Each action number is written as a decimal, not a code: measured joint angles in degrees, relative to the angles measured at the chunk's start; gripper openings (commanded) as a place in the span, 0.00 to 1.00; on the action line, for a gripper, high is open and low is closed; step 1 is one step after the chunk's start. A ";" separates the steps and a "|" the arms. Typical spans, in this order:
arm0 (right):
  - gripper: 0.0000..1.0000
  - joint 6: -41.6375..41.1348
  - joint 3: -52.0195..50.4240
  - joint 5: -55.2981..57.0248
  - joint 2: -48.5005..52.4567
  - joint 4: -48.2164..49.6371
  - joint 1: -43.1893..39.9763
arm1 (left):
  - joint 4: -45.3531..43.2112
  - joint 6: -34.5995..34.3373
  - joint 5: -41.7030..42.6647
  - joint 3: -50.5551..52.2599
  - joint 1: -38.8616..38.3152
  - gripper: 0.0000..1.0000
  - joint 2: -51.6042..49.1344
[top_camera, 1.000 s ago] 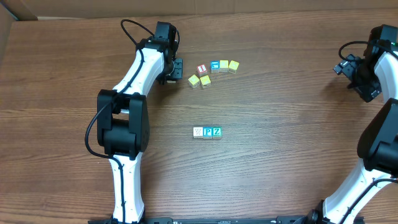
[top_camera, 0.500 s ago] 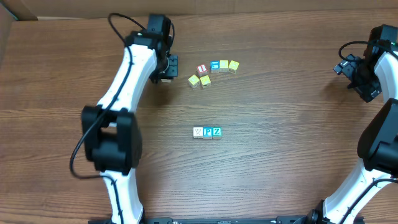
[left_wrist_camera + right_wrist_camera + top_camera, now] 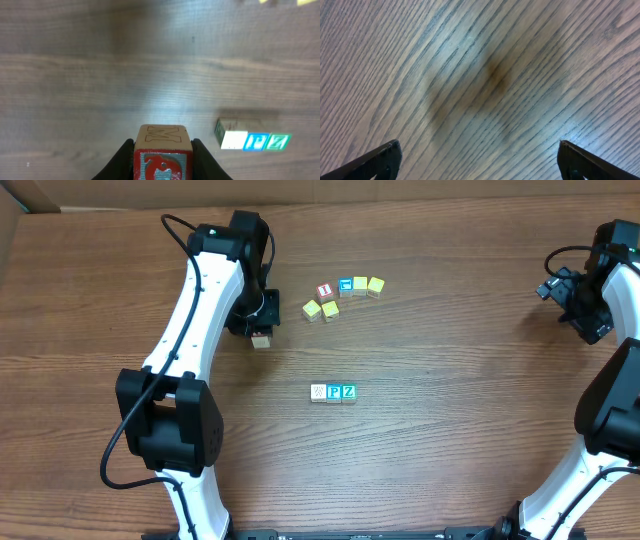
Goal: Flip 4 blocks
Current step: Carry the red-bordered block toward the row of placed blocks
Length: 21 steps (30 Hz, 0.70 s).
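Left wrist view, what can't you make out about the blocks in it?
Held block: bottom cut off by the frame edge, sides covered by the left end effector.
Row of three blocks: whitish face washed out, no letter readable.
Yellow cubes: blurred, cut off by the top edge.

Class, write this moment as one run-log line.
left pincer: shut on red block | right pincer: open, empty | three-block row: on table

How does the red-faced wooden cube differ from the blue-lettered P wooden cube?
The red-faced cube is clamped in the left gripper; the P cube lies on the table. The red-faced cube is alone; the P cube touches a whitish cube and a Z cube. Both are wooden cubes.
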State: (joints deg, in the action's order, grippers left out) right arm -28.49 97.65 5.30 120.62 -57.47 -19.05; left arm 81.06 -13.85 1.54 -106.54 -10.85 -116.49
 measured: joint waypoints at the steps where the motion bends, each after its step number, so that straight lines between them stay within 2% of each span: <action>1: 1.00 -0.02 0.00 -0.02 0.02 0.00 0.02 | 1.18 -0.20 0.00 0.00 -0.42 0.21 0.00; 10: 1.00 0.00 0.00 0.00 0.02 0.04 0.00 | 6.67 -1.25 -0.26 0.00 -8.22 0.21 0.00; 17: 1.00 -0.02 0.00 -0.02 0.02 0.04 0.02 | 10.29 -4.44 -4.55 0.00 -14.99 0.20 0.00; 21: 1.00 0.00 0.00 0.00 0.02 0.04 0.00 | 11.45 -5.79 -5.97 0.00 -16.81 0.16 0.00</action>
State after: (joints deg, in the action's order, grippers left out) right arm -28.49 97.65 5.30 120.64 -57.43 -19.05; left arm 92.51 -19.64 -4.43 -106.54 -27.66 -116.49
